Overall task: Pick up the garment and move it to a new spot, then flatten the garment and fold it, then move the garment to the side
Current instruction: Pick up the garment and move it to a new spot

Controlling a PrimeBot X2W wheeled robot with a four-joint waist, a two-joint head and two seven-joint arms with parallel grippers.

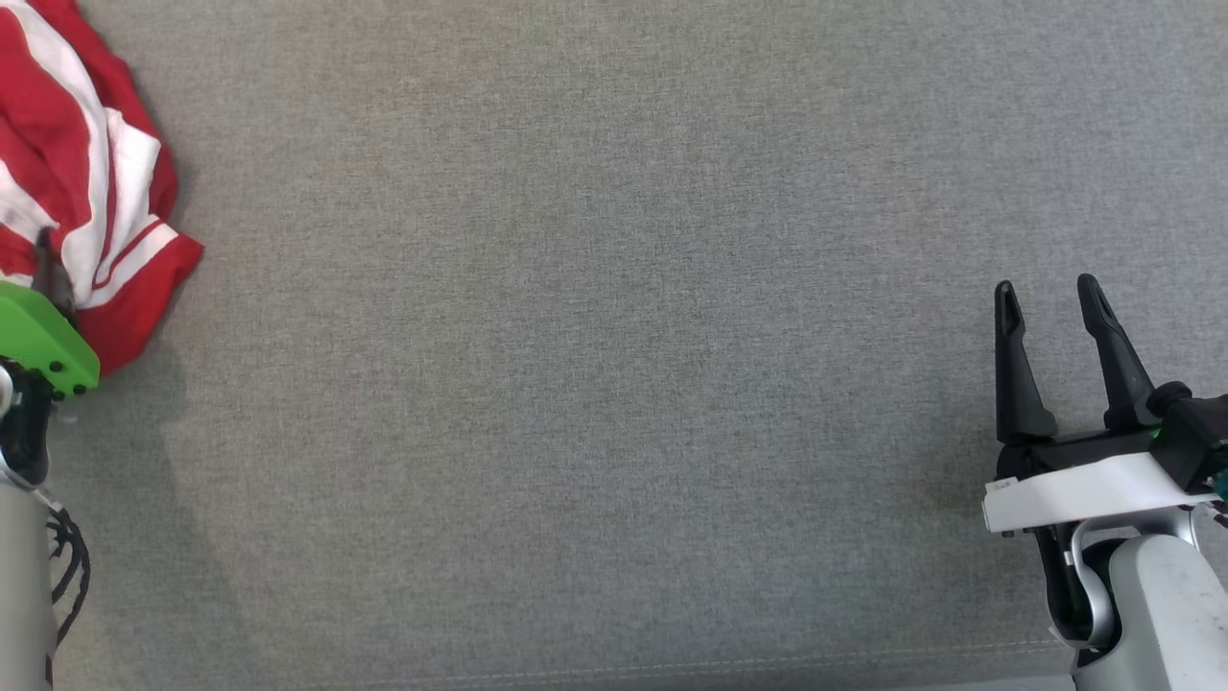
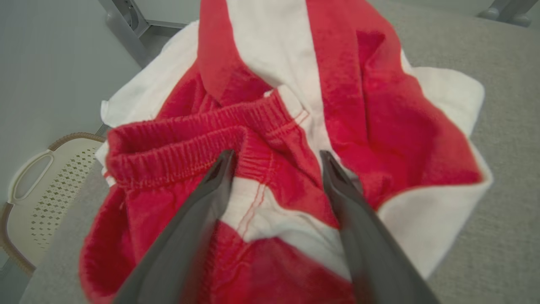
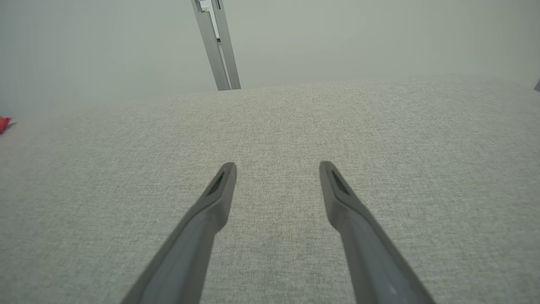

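The garment is a crumpled red and white striped piece lying at the far left of the grey fabric surface. In the left wrist view it looks like shorts with a red elastic waistband. My left gripper is open, its fingertips right over the waistband and a white panel; I cannot tell whether they touch the cloth. Its green wrist housing shows at the garment's near edge. My right gripper stands open at the lower right, far from the garment, with nothing between its fingers.
A cream perforated basket stands below the surface's edge beside the garment. Grey metal frame posts rise beyond the far edge. A seam runs along the near edge. A red tip of the garment shows far left.
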